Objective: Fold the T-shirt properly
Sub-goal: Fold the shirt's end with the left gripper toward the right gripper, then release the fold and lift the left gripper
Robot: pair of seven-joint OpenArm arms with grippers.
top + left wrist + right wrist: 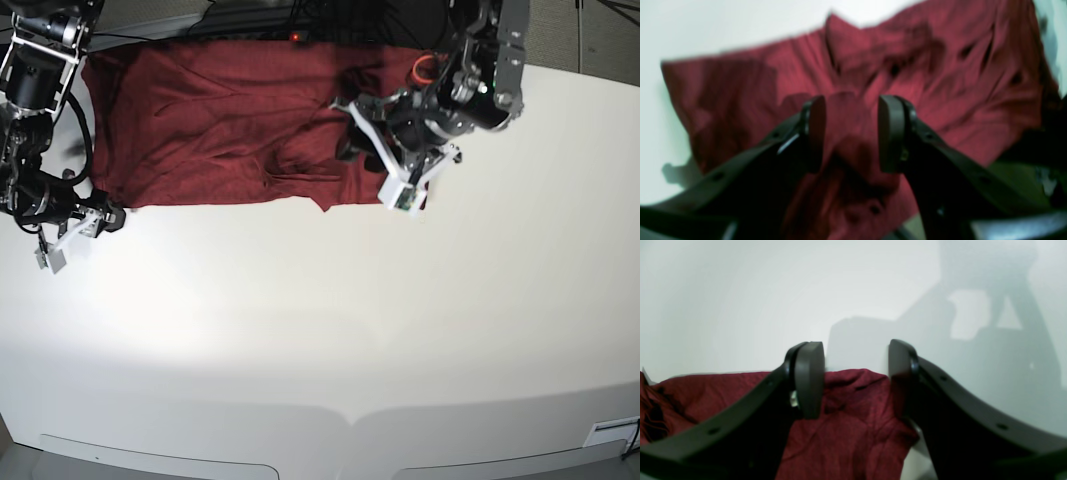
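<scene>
Base view: we hover over the wrinkled maroon long-sleeved T-shirt (220, 120) on the white surface (330, 330).
Left fingers (850, 133) and right fingers (856, 378) are spread, holding nothing, probably ready to pinch cloth.

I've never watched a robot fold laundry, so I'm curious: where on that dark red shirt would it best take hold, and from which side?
Probably at the T-shirt's free front edge, coming from the bare table side. That edge lies fairly straight and flat there, with open white surface beside it. The right gripper hangs open just at its corner; the left gripper is open above the rumpled end.
</scene>
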